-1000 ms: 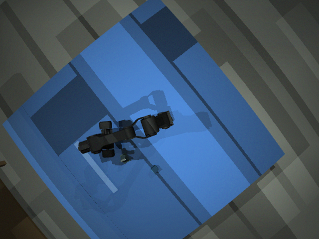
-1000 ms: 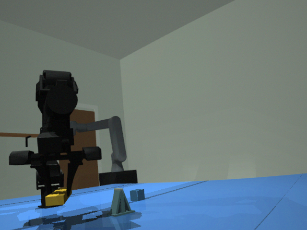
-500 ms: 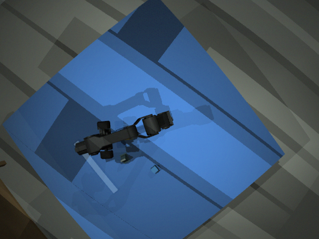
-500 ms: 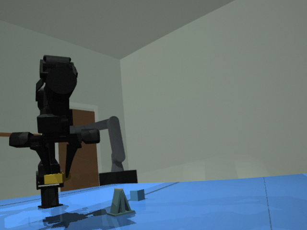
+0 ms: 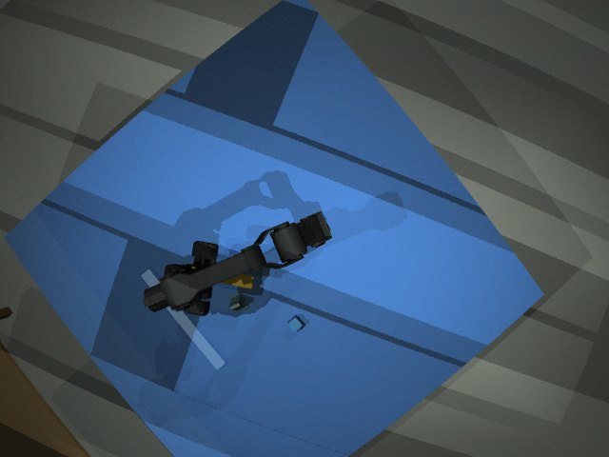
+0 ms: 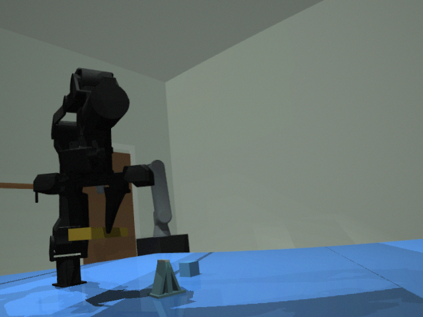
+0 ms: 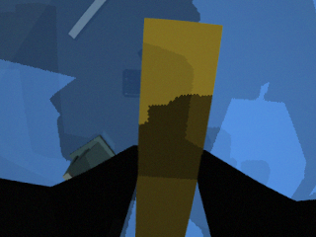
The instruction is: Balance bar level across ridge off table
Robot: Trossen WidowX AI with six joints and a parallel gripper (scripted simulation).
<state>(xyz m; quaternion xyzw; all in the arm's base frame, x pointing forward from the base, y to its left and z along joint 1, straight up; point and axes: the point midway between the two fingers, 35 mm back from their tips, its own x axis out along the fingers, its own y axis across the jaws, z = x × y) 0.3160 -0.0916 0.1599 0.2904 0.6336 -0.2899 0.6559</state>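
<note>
The yellow bar [image 5: 241, 281] [image 6: 80, 234] [image 7: 173, 61] is off the table, roughly level, and higher than the ridge top in the exterior view. My gripper [image 6: 101, 232] [image 7: 168, 154] is shut on it, with a finger on each long side; in the top view the arm hides the fingers and part of the bar. The grey-green ridge [image 5: 237, 305] [image 6: 165, 279] [image 7: 97, 157] stands upright on the table, a wedge-shaped stand with a narrow top. It is beside the bar, not under it, and one finger partly covers it in the wrist view. Bar and ridge are apart.
A small light-blue cube [image 5: 295, 323] [image 6: 188, 269] sits on the blue table [image 5: 373, 393] near the ridge. A pale flat strip [image 5: 196, 336] [image 7: 87, 19] lies across the table on the ridge's other side from the cube. A grey arm [image 6: 162, 194] stands in the background.
</note>
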